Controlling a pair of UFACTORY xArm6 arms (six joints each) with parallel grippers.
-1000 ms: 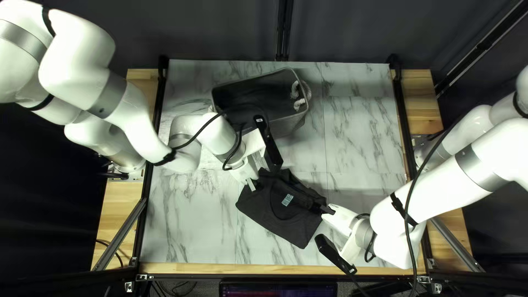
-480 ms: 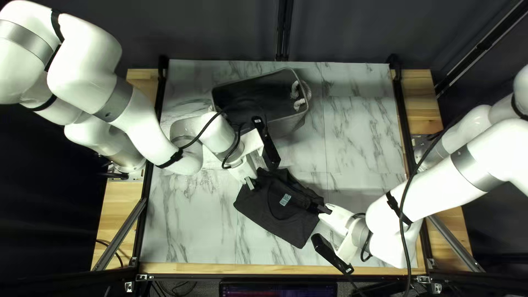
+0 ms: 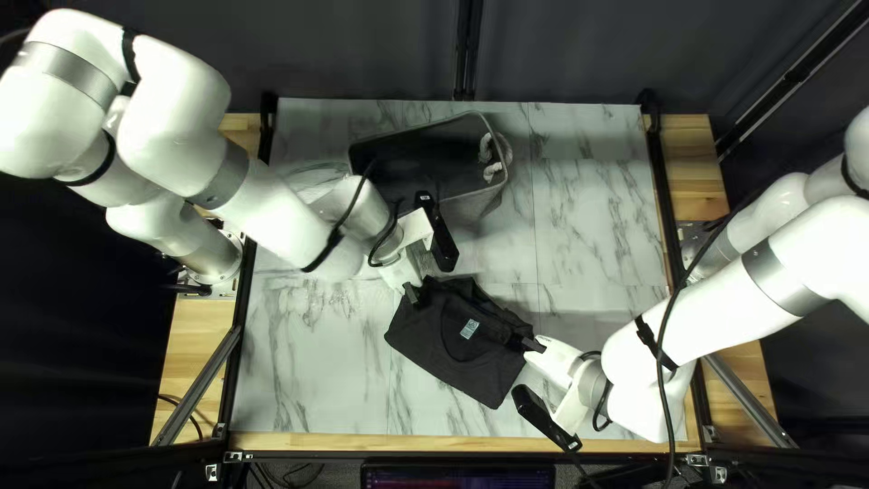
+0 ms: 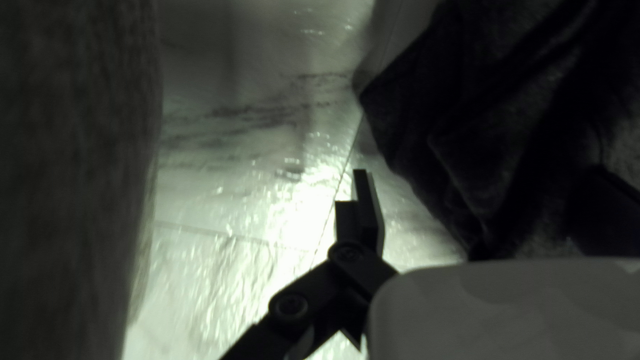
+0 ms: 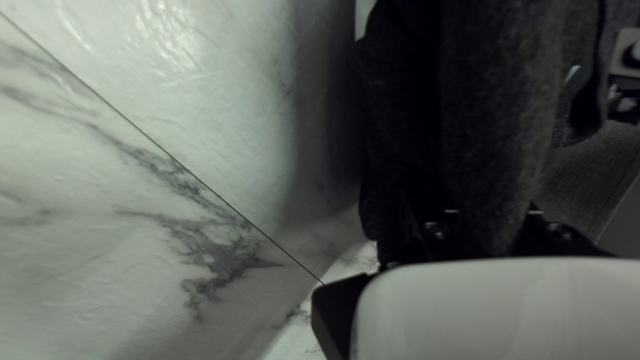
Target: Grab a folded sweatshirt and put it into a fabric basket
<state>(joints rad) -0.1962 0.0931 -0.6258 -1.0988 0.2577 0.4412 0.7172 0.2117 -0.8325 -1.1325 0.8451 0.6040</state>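
Near the basket [image 3: 472, 210], a pale label [image 3: 469, 329] I can't read sits on the black, folded sweatshirt [image 3: 471, 376]. My left claw [image 3: 433, 288] is wide; my right claw [image 3: 526, 343] pinches cloth.

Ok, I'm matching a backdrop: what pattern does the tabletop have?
Grey marble-like veining on white; the tabletop shows it best in the top left view.

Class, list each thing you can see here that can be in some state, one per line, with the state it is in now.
Sweatshirt: folded, outside the basket
Basket: upright, open-topped
Left gripper: open
Right gripper: shut on the sweatshirt
Screen: lit
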